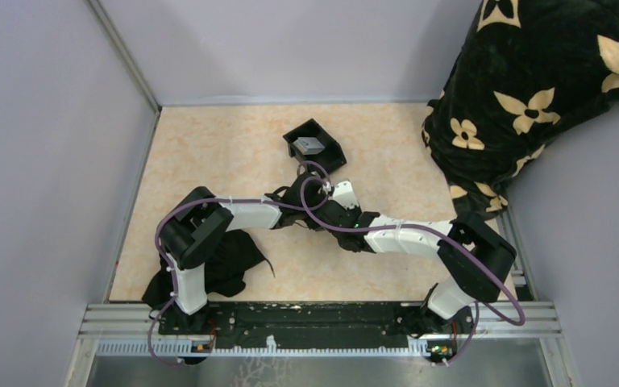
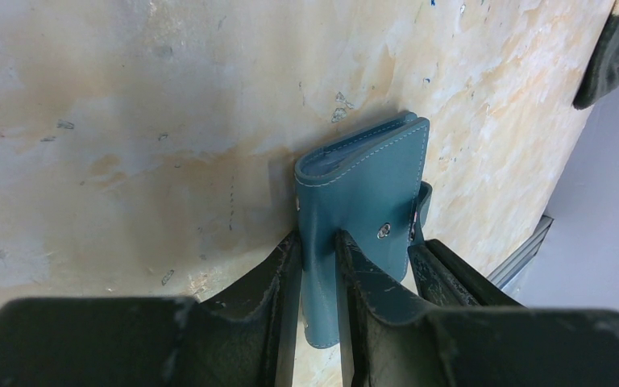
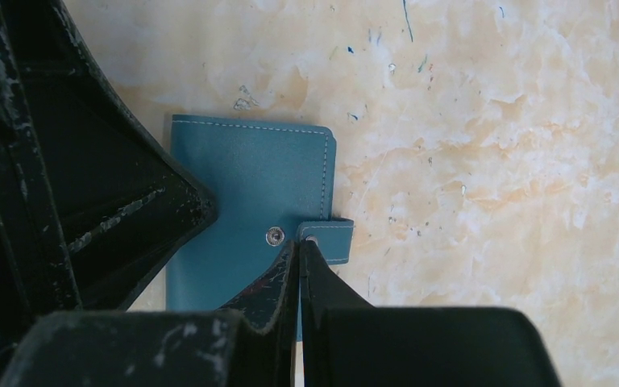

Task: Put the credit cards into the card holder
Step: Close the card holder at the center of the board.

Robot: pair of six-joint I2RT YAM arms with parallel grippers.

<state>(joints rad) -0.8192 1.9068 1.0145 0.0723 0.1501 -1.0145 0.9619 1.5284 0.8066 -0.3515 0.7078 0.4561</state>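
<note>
Along the near edge of the table (image 1: 209, 153), both arms rise from a black rail (image 1: 322, 322), and a crumpled black cloth (image 1: 234, 258) lies just beside the left arm's base. Toward the middle, the two arms reach inward and meet at the card holder (image 2: 371, 181), a teal wallet. The left gripper (image 2: 319, 242) clamps it by one end, a finger pressed on each face, with the tabletop close behind it. The right gripper (image 3: 300, 251) has its jaws pressed tight together, tips touching the inner end of the wallet's snap strap (image 3: 332, 234), which sticks out past the wallet's edge just beside the silver snap (image 3: 275, 235); whether the strap is actually pinched between them cannot be told. Farther back, apart from the wallet, sits a black tray (image 1: 330, 149) with a grey credit card (image 1: 310, 146) lying inside it. Beyond that, at the far right corner, a dark blanket (image 1: 532, 89) patterned with cream flowers is heaped against the wall
</note>
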